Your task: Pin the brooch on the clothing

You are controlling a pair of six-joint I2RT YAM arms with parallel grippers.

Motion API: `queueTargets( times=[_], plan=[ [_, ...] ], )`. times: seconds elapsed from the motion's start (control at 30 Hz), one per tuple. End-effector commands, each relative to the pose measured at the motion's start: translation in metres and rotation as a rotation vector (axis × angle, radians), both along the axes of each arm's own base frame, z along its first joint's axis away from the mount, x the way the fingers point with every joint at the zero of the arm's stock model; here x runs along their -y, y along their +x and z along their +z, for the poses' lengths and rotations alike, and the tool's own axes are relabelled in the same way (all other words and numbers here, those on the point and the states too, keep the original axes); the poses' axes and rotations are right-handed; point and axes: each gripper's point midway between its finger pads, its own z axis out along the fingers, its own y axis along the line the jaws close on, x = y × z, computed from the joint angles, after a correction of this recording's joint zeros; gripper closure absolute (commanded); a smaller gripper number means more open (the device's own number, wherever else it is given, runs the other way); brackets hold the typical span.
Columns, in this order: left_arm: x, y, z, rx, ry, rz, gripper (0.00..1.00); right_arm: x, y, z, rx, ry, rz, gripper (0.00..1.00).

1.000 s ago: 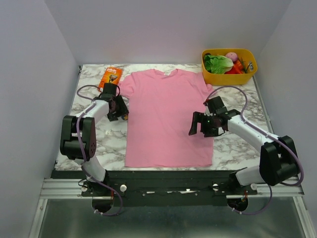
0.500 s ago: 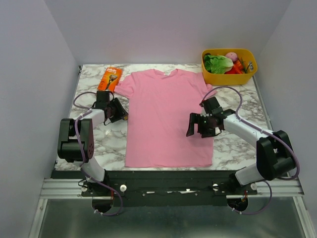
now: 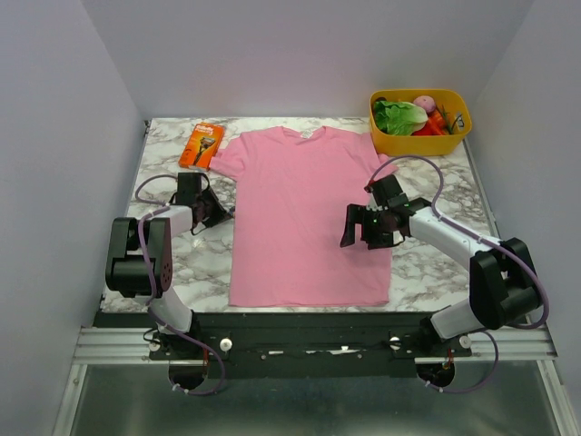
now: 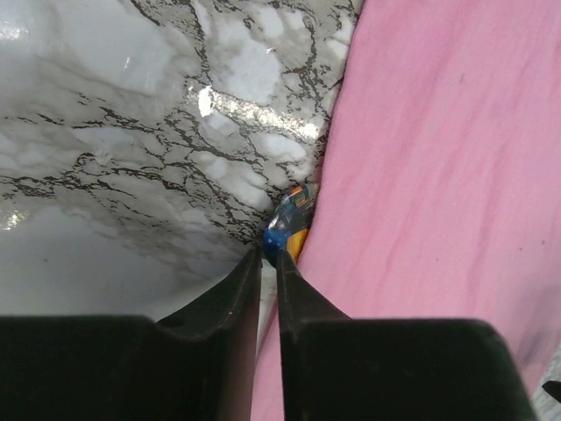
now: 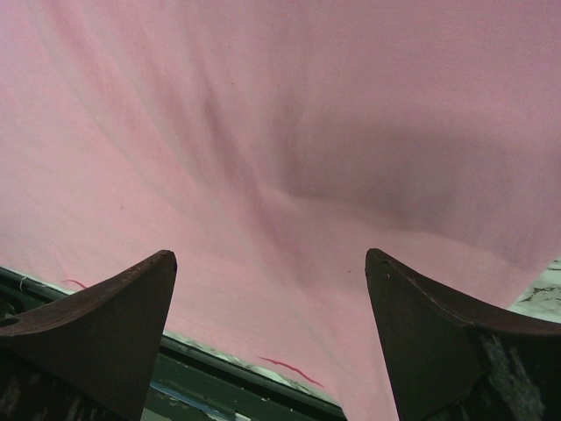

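Lying flat on a white marble-patterned table (image 3: 427,263) boxed in by pale grey walls (image 3: 300,54) on three sides, the pink T-shirt (image 3: 304,209) is taking up the middle of the surface, its collar pointing toward the far wall and its hem reaching close to the black rail (image 3: 309,350) at the near edge. An orange package (image 3: 202,144) is sitting at the far left, just beside one sleeve, while a yellow bin (image 3: 419,143) holding greens is occupying the far right corner, near the other sleeve. Strips of marble are showing down both sides of the shirt, the left one wider.

The left gripper (image 3: 211,213) is working low over that left strip, right at the shirt's edge. Its fingers (image 4: 228,298) are drawn almost together with only a sliver between them, and the brooch (image 4: 289,221) – small, showing blue and orange from the wrist camera – is lying at their tips where fabric meets marble. Whether they are actually pinching it cannot be told.

The right gripper (image 3: 359,234) is hovering over the shirt's right side – jaws spread wide, holding nothing, with only pink cloth beneath.
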Motion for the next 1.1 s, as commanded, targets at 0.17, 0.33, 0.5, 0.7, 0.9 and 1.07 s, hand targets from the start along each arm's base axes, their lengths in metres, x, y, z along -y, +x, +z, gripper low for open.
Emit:
queueTargets(
  times=[0.17,0.33,0.5,0.7,0.9,1.07],
  plan=[
    [-0.014,-0.006,0.002,-0.009,0.067,0.04,1.0,-0.008,0.005,0.008,0.038,0.006,0.046,0.04],
    [-0.021,0.0,0.022,0.034,0.108,0.048,1.0,-0.013,0.008,0.008,0.043,0.003,0.065,0.04],
    [-0.029,-0.004,0.026,0.012,0.15,0.055,1.0,-0.018,0.011,0.006,0.037,-0.003,0.074,0.04],
    [-0.024,-0.018,0.013,-0.058,0.178,0.037,1.0,-0.019,0.011,0.003,0.03,-0.013,0.075,0.04],
    [-0.002,-0.029,-0.005,-0.081,0.164,-0.018,1.0,-0.018,0.012,0.002,0.029,-0.019,0.075,0.04],
    [0.017,-0.034,-0.011,-0.092,0.179,-0.068,1.0,-0.016,0.011,0.001,0.031,-0.025,0.073,0.04]
  ],
)
